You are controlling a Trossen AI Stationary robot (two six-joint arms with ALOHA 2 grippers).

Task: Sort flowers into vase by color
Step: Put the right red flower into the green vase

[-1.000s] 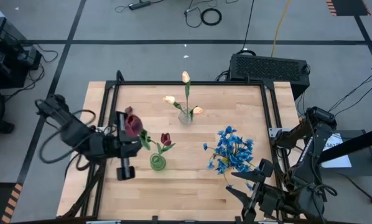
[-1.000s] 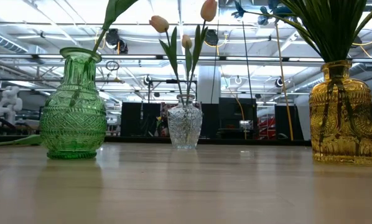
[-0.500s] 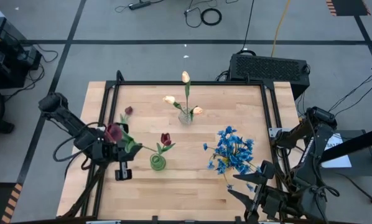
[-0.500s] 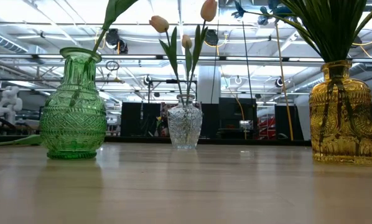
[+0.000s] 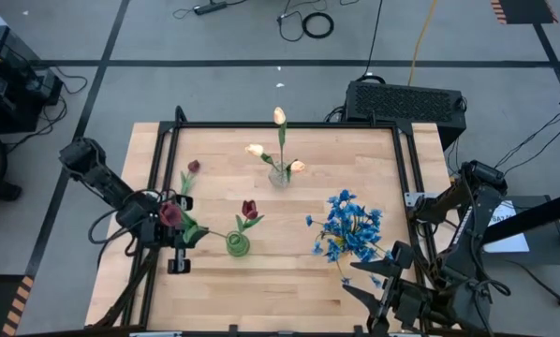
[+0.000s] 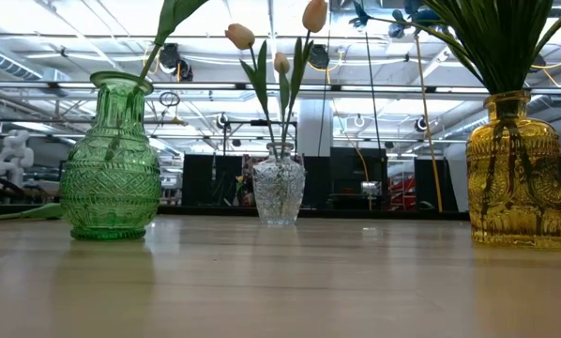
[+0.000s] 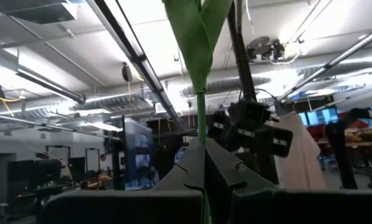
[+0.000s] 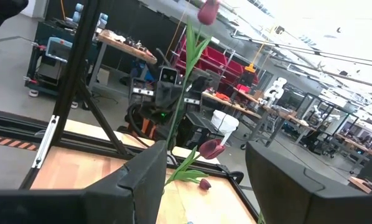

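The left gripper point(image 5: 174, 245) is clamped on the thin green stem of a dark red artificial tulip point(image 5: 171, 214), held just beside the green glass vase point(image 5: 237, 244). The stem should go in end first, kept upright and clear of the 1 red tulip point(image 5: 249, 209) already inside. The clear glass vase point(image 5: 280, 174) farther off holds 3 cream-peach tulips point(image 5: 255, 150); the amber glass vase point(image 6: 515, 170) holds blue blooms point(image 5: 348, 225). Another red tulip point(image 5: 193, 167) lies on the table nearby. The right gripper point(image 8: 201, 186) waits, fingers apart.
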